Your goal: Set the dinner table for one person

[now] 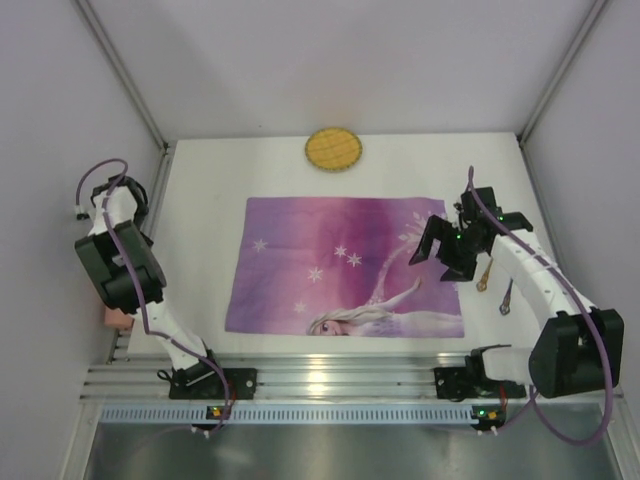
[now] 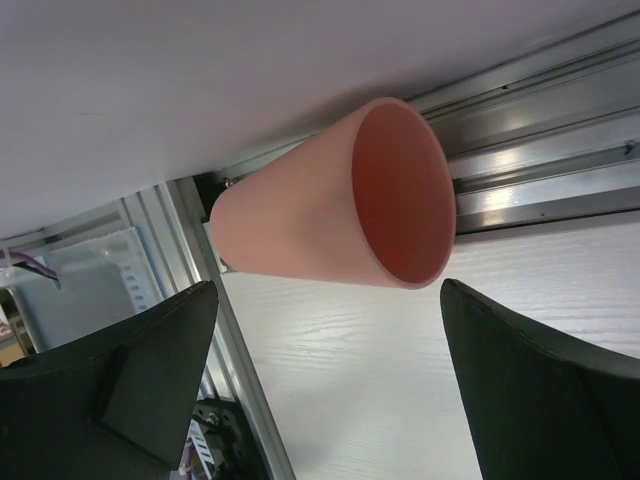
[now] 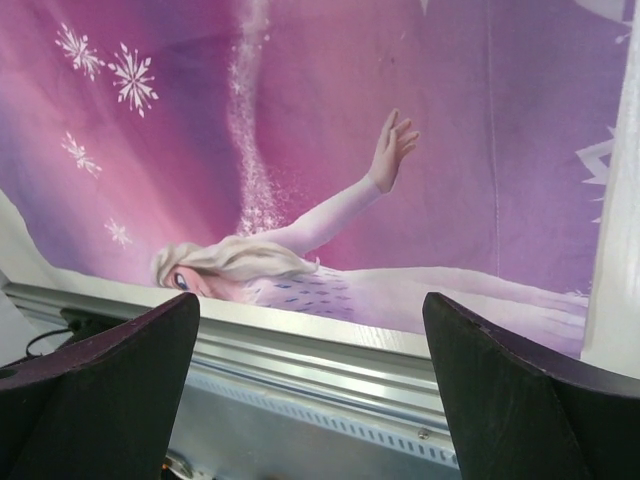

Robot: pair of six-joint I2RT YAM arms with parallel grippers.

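The dinner table [image 1: 200, 200] is a white top with a purple printed placemat [image 1: 340, 265] at its middle. A yellow plate [image 1: 333, 150] lies at the far edge. Two pieces of cutlery [image 1: 485, 275] lie right of the placemat. A pink cup [image 2: 330, 205] sits at the table's near left corner by the rail, and only a sliver of the cup [image 1: 117, 318] shows in the top view. My left gripper [image 2: 330, 320] is open just short of the cup, not touching it. My right gripper [image 3: 310, 300] is open and empty above the placemat's right edge [image 1: 440, 258].
Aluminium rails [image 1: 330, 378] run along the near edge between the arm bases. Grey walls enclose the table on the left, back and right. The left arm [image 1: 125, 270] leans over the left edge and hides most of the cup from above.
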